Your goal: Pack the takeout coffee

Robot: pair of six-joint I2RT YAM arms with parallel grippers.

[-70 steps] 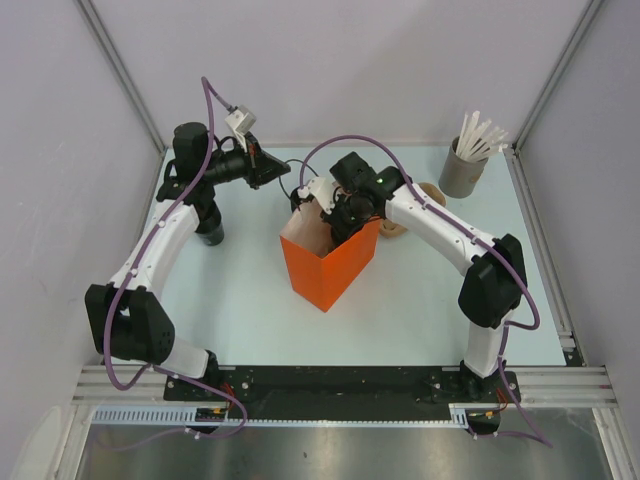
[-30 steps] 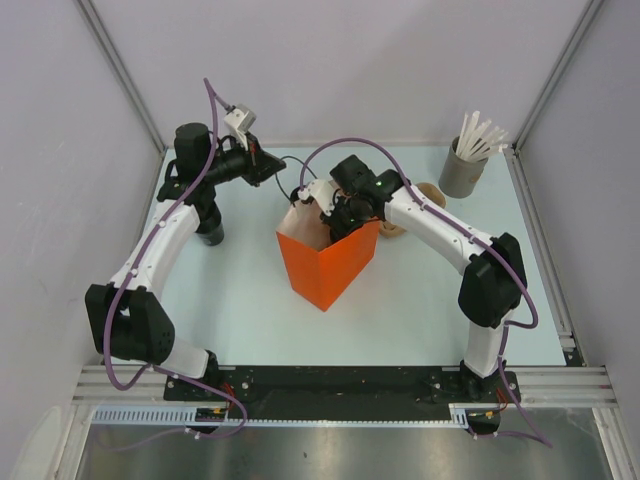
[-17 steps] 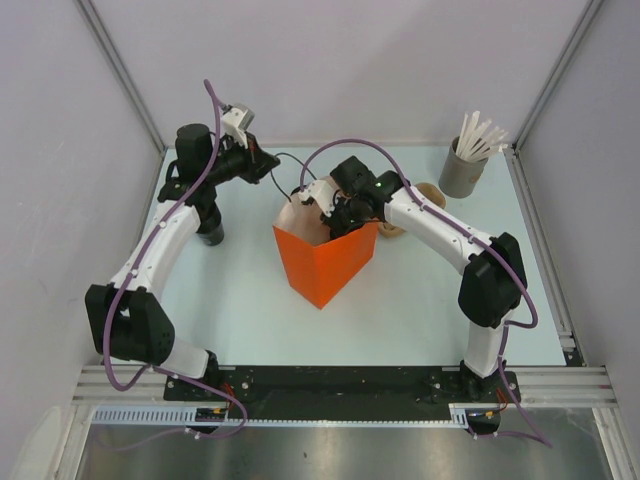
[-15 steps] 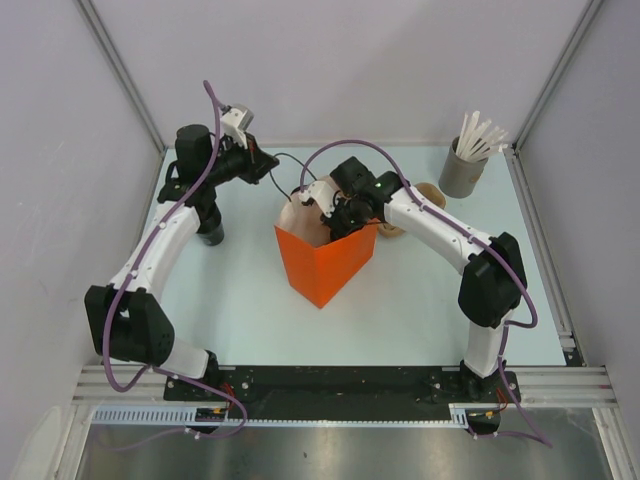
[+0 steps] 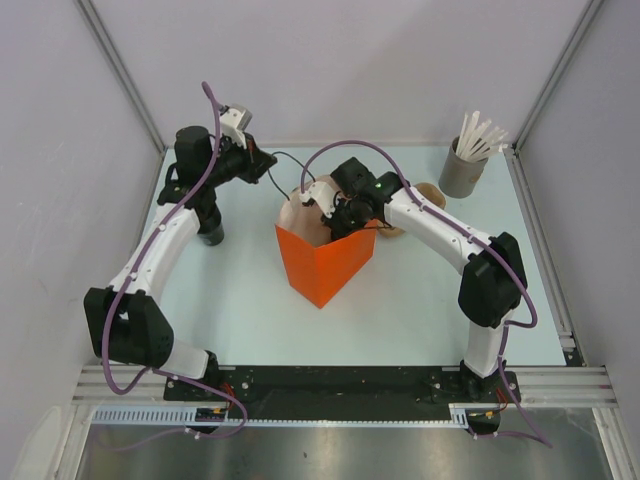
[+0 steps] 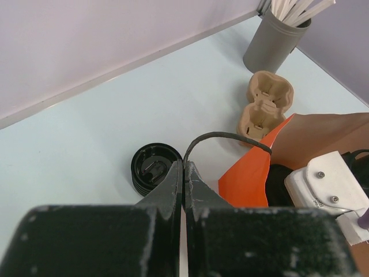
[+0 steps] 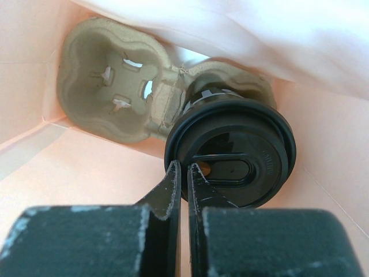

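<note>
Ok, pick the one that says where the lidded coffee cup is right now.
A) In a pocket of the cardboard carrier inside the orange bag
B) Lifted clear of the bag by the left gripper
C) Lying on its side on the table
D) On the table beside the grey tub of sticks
A: the right wrist view shows the takeout coffee seated upright in one pocket of the cardboard carrier at the bottom of the orange bag.

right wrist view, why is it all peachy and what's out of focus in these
Right wrist view: light bouncing inside the orange paper bag tints everything peach; the round black plastic lid is sharp, the close jaws blurred. Left wrist view: even light, jaws at the thin black cord soft. Top external view: diffuse light, pale shadows.
</note>
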